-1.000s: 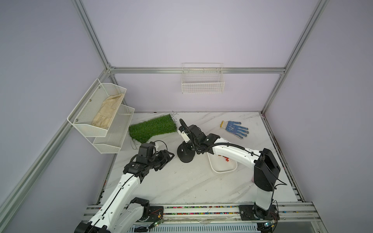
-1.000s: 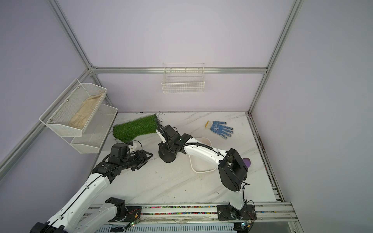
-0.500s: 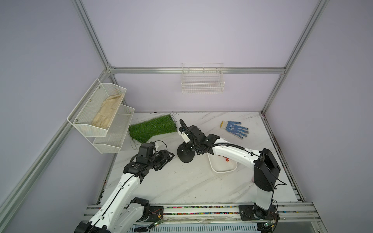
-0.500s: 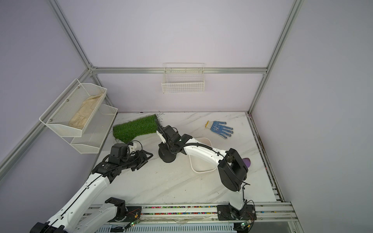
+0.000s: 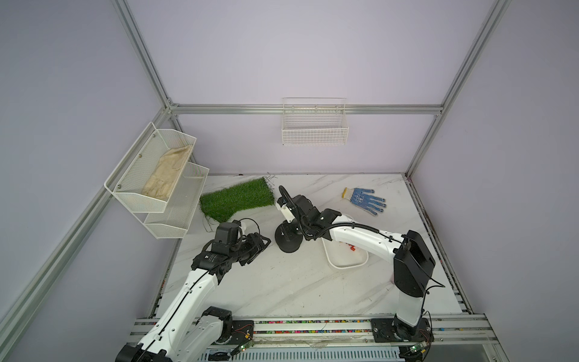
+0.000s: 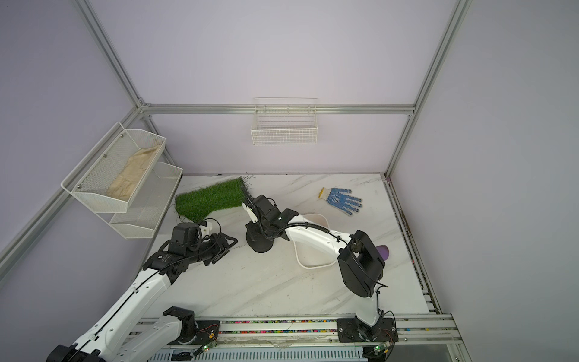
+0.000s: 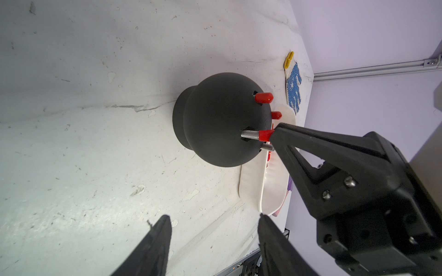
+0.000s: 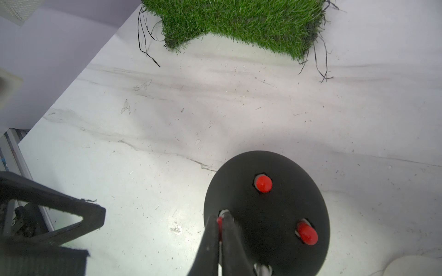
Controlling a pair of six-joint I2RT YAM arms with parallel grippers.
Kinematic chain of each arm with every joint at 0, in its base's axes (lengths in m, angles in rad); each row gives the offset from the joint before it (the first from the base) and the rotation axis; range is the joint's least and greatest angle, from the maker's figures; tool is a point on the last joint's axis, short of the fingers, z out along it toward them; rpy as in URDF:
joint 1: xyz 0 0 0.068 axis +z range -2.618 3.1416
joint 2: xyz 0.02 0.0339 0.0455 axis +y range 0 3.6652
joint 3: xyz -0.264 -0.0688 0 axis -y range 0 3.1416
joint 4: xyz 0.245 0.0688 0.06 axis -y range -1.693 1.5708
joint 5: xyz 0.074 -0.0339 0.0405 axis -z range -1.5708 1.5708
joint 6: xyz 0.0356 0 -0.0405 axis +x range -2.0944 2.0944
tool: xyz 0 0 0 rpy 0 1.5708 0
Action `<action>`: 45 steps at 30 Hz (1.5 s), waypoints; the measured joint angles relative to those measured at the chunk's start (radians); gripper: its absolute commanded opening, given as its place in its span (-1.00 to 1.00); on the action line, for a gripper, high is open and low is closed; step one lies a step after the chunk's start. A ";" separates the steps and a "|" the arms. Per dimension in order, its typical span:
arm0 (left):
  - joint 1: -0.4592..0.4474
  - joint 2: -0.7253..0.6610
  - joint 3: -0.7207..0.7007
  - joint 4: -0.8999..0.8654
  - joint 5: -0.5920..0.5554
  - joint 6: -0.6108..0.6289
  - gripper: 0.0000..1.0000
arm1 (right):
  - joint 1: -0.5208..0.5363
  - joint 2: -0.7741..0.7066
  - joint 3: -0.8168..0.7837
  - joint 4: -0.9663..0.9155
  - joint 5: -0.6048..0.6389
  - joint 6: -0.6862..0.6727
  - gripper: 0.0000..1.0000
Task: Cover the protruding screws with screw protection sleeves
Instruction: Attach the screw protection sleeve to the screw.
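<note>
1. My right tool [image 8: 221,224] is pinched almost shut on one red screw protection sleeve [image 7: 264,135]. The sleeve's mouth sits over the tip of a protruding screw [image 7: 250,133]. Bare thread shows between the sleeve and the black dome base [image 7: 215,119], so I judge it only partly on.
2. My left tool [image 7: 214,224] has its jaws partly apart and holds nothing. It hangs near the base without touching it.
3. Two seated sleeves [image 8: 263,184] already cover two other screws. The fourth screw [image 7: 266,147] is bare and stands just beside the one I am capping. Spare sleeves [image 5: 351,248] lie in the white tray [image 7: 263,186] next to the base.
4. Risk, misalignment: if I push off the screw's axis, the sleeve could bind on the thread. It could also buckle or squirt out from between my narrow fingertips [image 8: 210,239].
5. Risk, base shift: nothing braces the base on the tabletop [image 7: 95,143]. A sideways push could slide or rock it and spoil the alignment.
6. Risk, early release: a sleeve resting only on the tip could topple off and roll away when I let go.
7. Risk, collision: pressing lower brings my fingers close to the bare neighbour. A small drift could snag it or nudge a seated sleeve loose.
</note>
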 measured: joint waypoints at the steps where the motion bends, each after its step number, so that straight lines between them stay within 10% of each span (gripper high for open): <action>1: 0.000 0.000 0.000 0.000 0.000 0.000 0.18 | 0.000 0.000 -0.002 0.002 0.000 0.000 -0.83; 45: 0.000 0.014 0.000 0.014 0.001 0.000 0.18 | 0.018 0.001 0.006 -0.019 0.044 -0.128 -0.84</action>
